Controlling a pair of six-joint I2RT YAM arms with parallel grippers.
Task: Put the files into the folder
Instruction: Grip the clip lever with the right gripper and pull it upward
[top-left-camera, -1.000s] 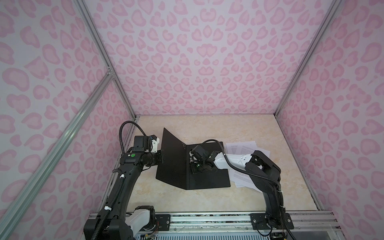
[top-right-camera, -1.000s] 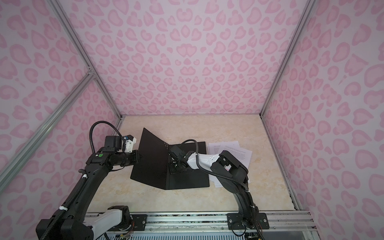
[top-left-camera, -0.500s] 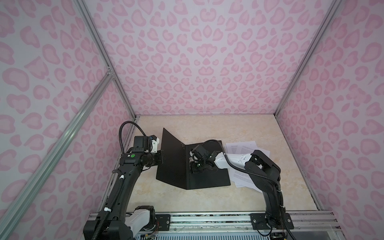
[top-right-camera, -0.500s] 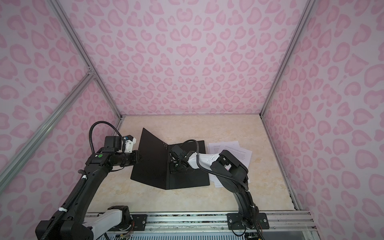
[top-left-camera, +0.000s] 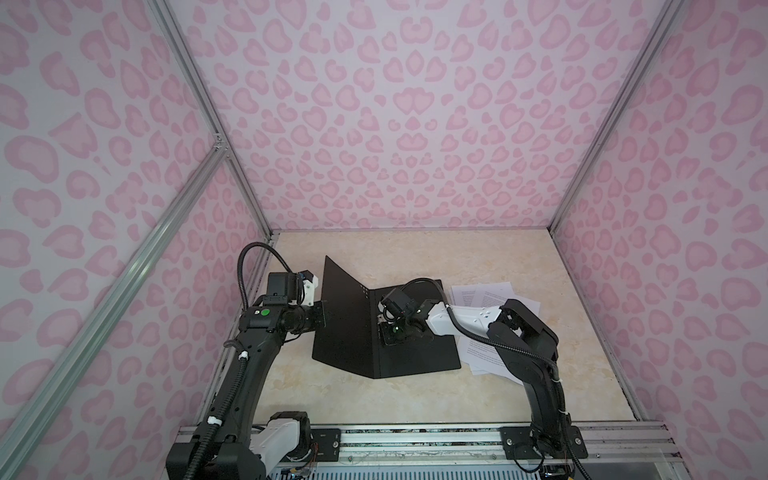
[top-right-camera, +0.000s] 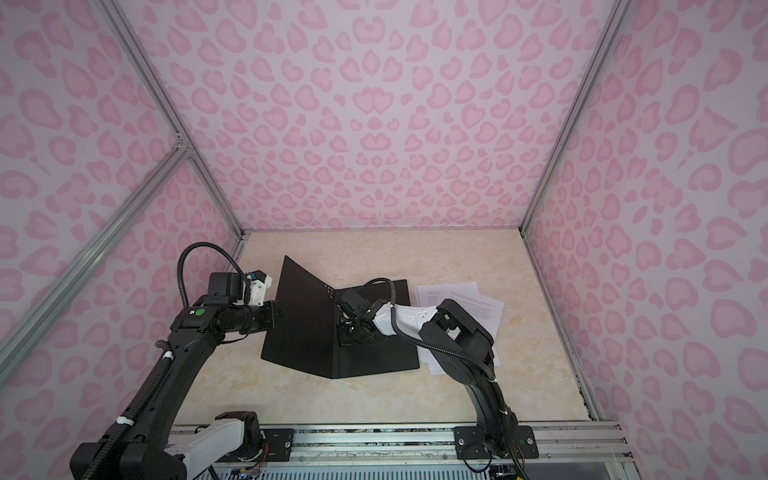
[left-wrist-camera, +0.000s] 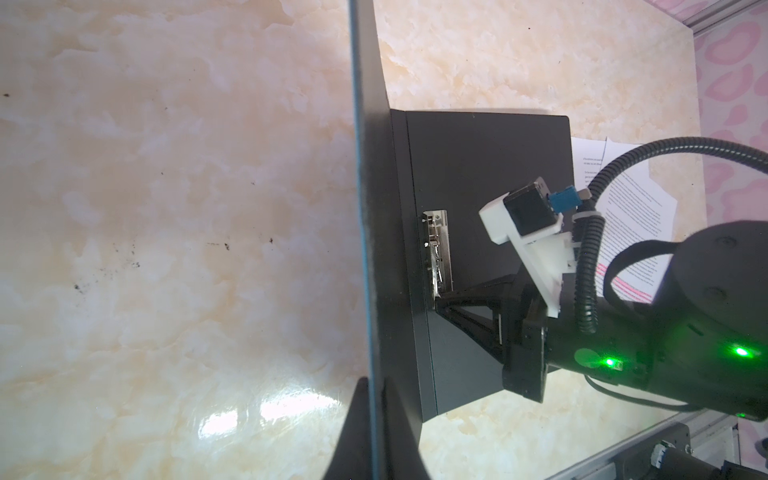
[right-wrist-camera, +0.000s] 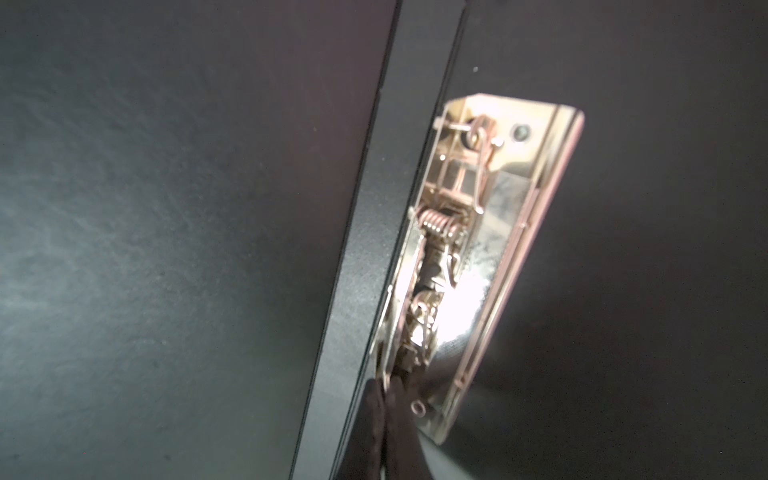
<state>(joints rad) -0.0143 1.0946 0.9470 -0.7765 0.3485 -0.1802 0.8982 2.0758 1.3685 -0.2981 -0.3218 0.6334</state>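
Folder lies open on the worktop, black inside up, its left cover tilted upward with the left tool clenched on that cover's outer edge. The right tool, tips pressed together, touches one end of the metal clip by the spine. The files lie fanned on the worktop just beside the folder's right edge.

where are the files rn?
In both top views the files lie flat on the table, just right of the open folder and outside it, partly hidden under the right arm.
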